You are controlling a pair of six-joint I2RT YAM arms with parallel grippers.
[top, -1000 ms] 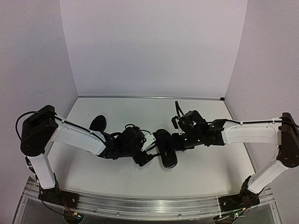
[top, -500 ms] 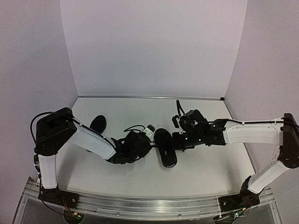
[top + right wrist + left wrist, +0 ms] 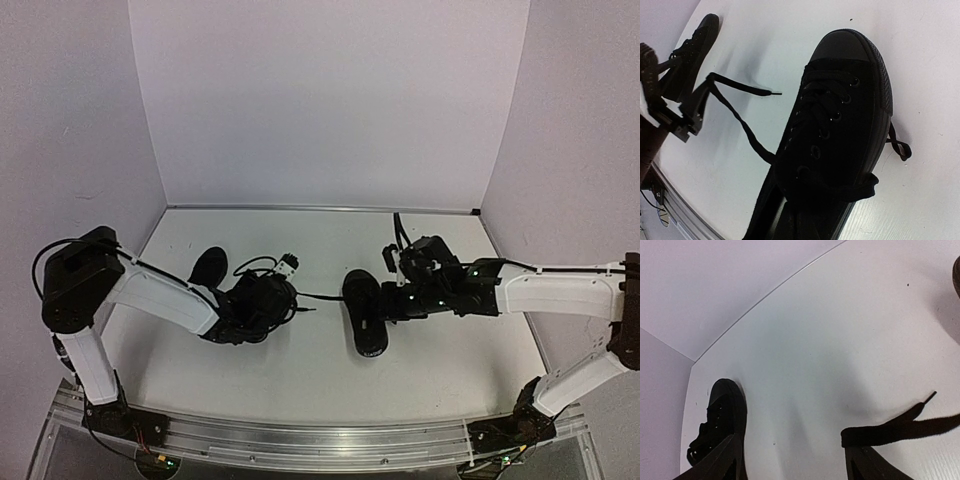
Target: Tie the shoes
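You are drawing one lace (image 3: 322, 297) out of the middle shoe (image 3: 365, 325) (no knot showing yet). Left of that shoe, the left gripper (image 3: 789, 437) is hanging with jaws apart, the lace draped over one. Right of it, the right gripper (image 3: 388, 300) is sitting pinched together, on what I cannot tell. The next move is calling for a firm pinch, then a crossing. Two in all: the other shoe (image 3: 210, 265) is lying farther left.
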